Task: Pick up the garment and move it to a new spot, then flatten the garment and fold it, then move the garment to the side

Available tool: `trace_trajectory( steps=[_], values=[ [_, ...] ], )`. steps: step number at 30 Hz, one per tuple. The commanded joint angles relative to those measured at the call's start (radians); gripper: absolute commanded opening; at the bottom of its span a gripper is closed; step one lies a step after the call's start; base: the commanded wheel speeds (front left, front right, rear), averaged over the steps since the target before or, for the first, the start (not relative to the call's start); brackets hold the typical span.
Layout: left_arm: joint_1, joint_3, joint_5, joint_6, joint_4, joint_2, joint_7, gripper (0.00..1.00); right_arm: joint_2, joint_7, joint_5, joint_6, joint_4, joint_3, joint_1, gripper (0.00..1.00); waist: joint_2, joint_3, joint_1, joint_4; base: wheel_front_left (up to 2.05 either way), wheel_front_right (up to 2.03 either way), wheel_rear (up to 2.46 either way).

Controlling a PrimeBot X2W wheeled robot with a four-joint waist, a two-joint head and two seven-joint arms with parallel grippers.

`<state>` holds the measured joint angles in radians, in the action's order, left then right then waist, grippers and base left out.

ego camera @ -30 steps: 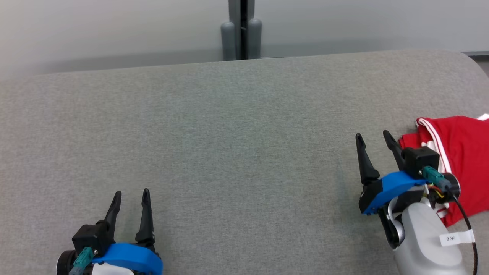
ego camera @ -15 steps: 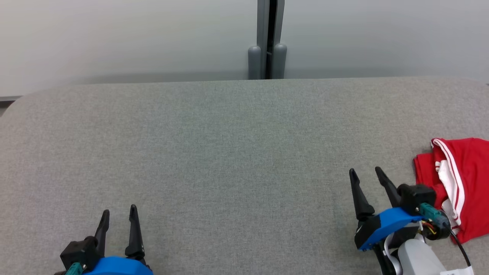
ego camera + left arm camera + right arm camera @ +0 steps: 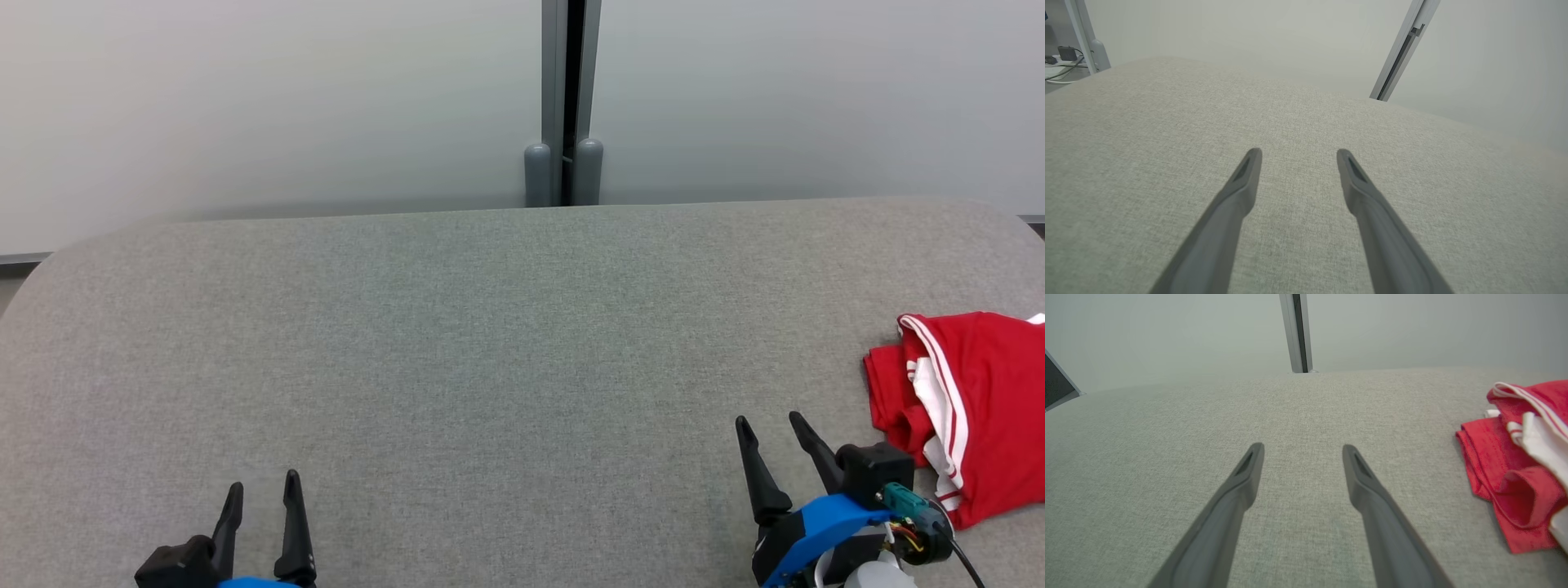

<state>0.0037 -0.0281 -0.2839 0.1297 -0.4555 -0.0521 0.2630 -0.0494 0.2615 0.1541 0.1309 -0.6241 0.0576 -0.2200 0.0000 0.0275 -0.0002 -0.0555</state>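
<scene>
Head view: garment [image 3: 984, 408] cut off at right edge.

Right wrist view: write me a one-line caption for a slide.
Open right end effector above the grey fabric surface, with the bunched red garment lying untouched off to its right.

Grey fabric surface [image 3: 457, 367], rounded corners, spans lower two-thirds of frame. Pale matte wall [image 3: 245, 98] behind, across the top. Grey post [image 3: 553, 73] at top centre, dark slot down its middle, two rounded caps [image 3: 536, 174] at its foot. Light even, soft.
</scene>
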Motion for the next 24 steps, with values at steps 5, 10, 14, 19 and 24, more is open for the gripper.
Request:
trace_trajectory(
  steps=[5, 10, 14, 19, 24],
  values=[
    [0.014, 0.009, -0.018, 0.0, -0.009, 0.002, -0.003, 0.0, 0.001, -0.003, 0.003, 0.0, -0.004, -0.002, 0.003, 0.0, 0.0, -0.005, 0.0002, -0.003, 0.0, 0.0, 0.0],
    [0.011, 0.001, -0.075, 0.0, -0.019, 0.003, -0.027, 0.0, 0.002, -0.03, 0.064, 0.0, -0.01, -0.017, 0.009, 0.0, 0.0, -0.005, 0.0002, -0.001, 0.0, 0.0, 0.0],
    [0.004, -0.004, -0.147, 0.0, -0.005, 0.003, -0.047, 0.0, 0.002, -0.05, 0.145, 0.0, 0.013, -0.026, 0.016, 0.0, 0.0, -0.006, 0.0002, 0.001, 0.0, 0.0, 0.0],
    [-0.004, -0.009, -0.231, 0.0, 0.013, 0.003, -0.069, 0.0, 0.002, -0.07, 0.24, 0.0, 0.044, -0.033, 0.026, 0.0, 0.0, -0.007, 0.0002, 0.003, 0.0, 0.0, 0.0],
    [-0.011, -0.014, -0.311, 0.0, 0.029, 0.002, -0.091, 0.0, 0.001, -0.09, 0.329, 0.0, 0.071, -0.041, 0.034, 0.0, 0.0, -0.008, 0.0002, 0.005, 0.0, 0.0, 0.0]
  ],
)
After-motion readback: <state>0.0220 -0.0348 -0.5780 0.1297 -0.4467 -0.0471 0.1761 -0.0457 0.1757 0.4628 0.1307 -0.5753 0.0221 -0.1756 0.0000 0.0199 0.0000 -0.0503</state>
